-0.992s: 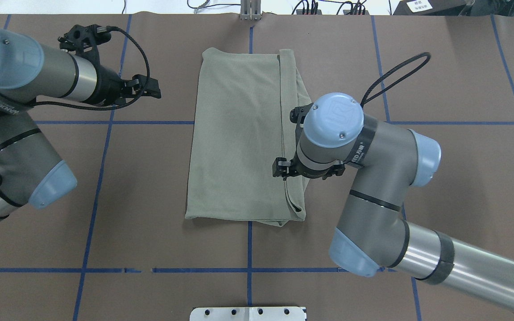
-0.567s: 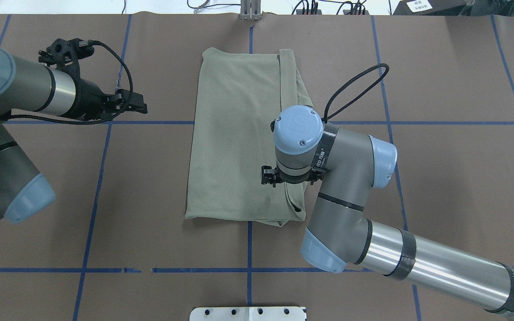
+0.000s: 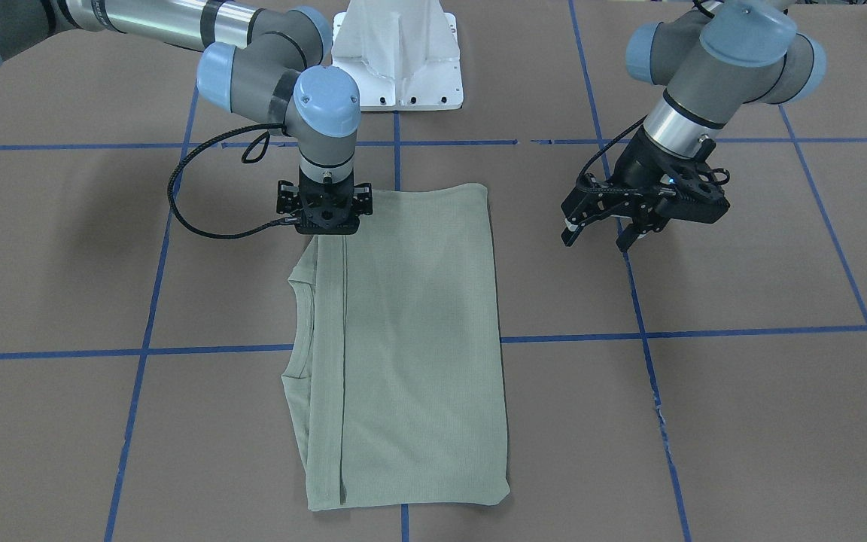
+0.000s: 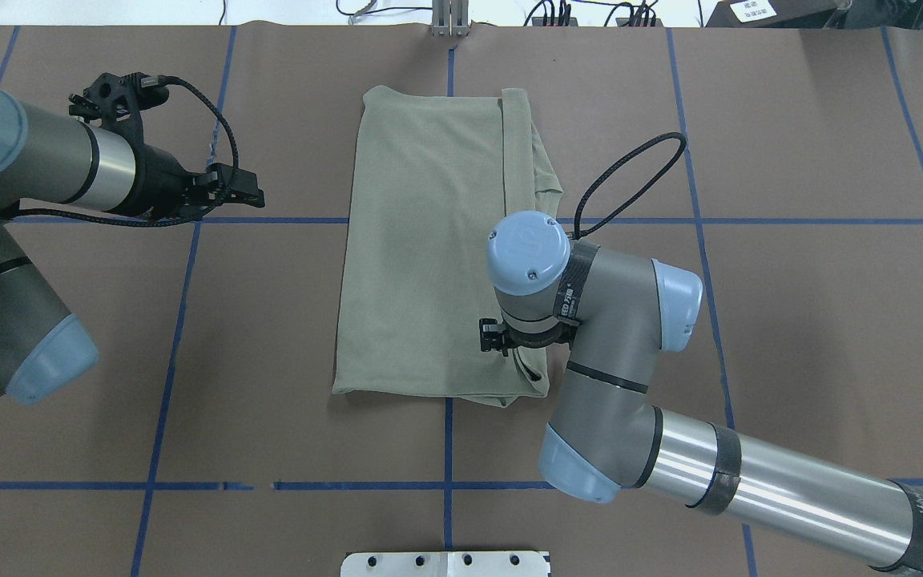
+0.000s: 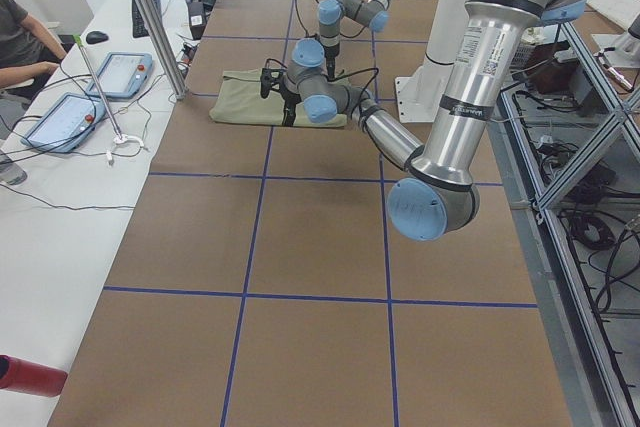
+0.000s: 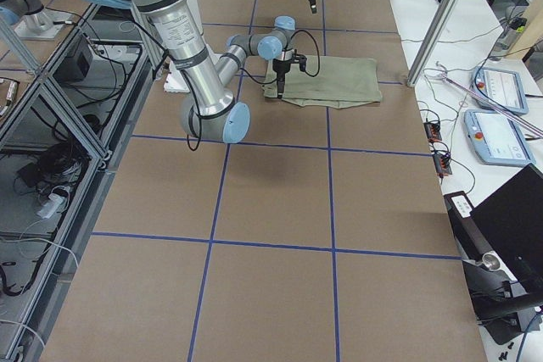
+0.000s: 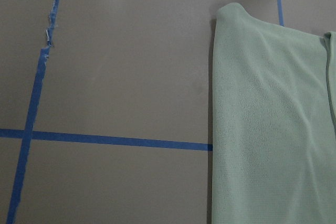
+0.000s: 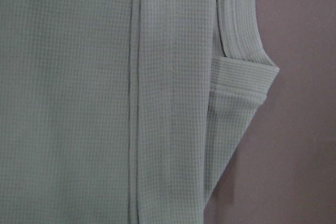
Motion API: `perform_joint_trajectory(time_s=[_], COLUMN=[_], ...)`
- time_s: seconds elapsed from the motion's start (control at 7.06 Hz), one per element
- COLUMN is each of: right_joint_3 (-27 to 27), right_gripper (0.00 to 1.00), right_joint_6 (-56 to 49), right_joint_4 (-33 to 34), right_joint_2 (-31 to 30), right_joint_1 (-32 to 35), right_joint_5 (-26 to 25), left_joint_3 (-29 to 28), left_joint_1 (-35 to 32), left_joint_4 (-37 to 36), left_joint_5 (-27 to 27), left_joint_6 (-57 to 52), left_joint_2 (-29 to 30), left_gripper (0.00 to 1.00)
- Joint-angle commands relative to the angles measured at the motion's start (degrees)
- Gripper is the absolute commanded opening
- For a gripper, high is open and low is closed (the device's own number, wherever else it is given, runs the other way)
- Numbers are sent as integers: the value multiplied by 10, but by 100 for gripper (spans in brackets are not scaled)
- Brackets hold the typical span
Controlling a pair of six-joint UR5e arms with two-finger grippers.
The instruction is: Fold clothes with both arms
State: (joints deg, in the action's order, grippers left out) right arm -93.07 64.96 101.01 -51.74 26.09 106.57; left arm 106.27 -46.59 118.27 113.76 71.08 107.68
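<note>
The clothes are one sage-green shirt (image 4: 429, 240) (image 3: 403, 339), folded into a long flat rectangle at the table's centre, with its ribbed hem and a folded strip along its right side. My right gripper (image 3: 326, 228) points straight down over that strip near the shirt's robot-side corner, and its wrist hides the fingers from above. The gripper is open. The right wrist view shows cloth (image 8: 79, 103), a folded corner and bare table. My left gripper (image 3: 595, 239) (image 4: 257, 192) hangs open and empty above bare table, well to the left of the shirt (image 7: 273, 129).
Brown table cover with blue tape lines (image 4: 269, 220). The white pedestal base (image 3: 397, 53) stands at the robot side. In the exterior left view a person (image 5: 20, 37) sits at a side table with tablets (image 5: 125, 72), beside a metal post (image 5: 150, 17).
My right arm has moved down toward the shirt. The left arm pulled back to the left, away from the shirt.
</note>
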Motion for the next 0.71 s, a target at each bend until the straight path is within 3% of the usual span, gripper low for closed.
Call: perform_joint_trajectory(time_s=[0.0, 0.57], right_joint_3=[0, 2], right_gripper=[100, 100], right_joint_6=[-2, -14], right_joint_4=[20, 20], right_joint_2=[-3, -2], right_joint_1=[-4, -8], right_joint_5=[1, 1], left_joint_3=[-4, -5], left_joint_1=[1, 2], left_joint_4=[0, 1], left_joint_5=[8, 9], left_joint_6=[3, 4], left_joint_2=[3, 5], left_gripper=[100, 100])
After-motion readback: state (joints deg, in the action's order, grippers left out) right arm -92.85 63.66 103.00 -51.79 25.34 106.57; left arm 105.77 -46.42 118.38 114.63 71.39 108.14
